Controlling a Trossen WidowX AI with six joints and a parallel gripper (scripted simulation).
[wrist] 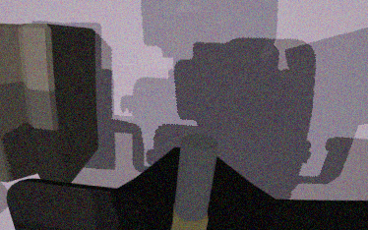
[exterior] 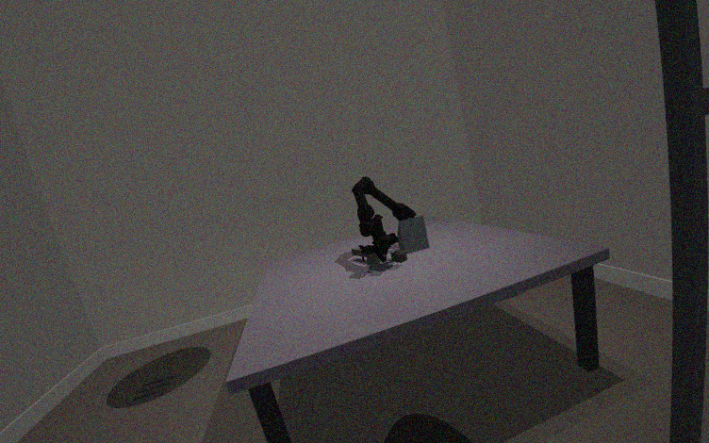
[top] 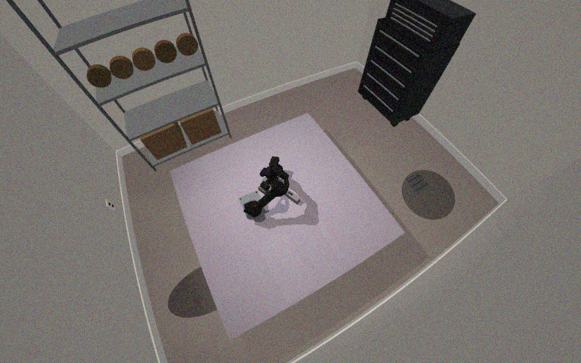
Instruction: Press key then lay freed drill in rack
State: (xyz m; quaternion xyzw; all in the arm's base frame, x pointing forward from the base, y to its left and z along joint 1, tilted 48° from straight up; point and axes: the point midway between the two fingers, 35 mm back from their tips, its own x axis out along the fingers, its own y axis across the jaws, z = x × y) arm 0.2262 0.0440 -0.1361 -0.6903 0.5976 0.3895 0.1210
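Observation:
My gripper (wrist: 190,156) is shut on the drill (wrist: 194,184), a slim grey rod with a yellow band at the lower edge of the wrist view. The gripper is low over the table, and in the top and exterior views the arm and its shadow largely cover this spot. A beige block with a lengthwise groove (wrist: 34,74) stands left of the fingers, apart from them; I cannot tell whether it is the rack. A pale bar (top: 293,197) lies beside the arm in the top view. I cannot make out the key or whether it is down, nor the drill's seat.
The arm's base stands beside a grey box (exterior: 413,235) on the pale table (top: 328,252) (exterior: 489,270). A small dark block (exterior: 399,256) sits between the gripper and the box. Shelves (top: 171,103) and a black cabinet (top: 433,67) stand beyond the table.

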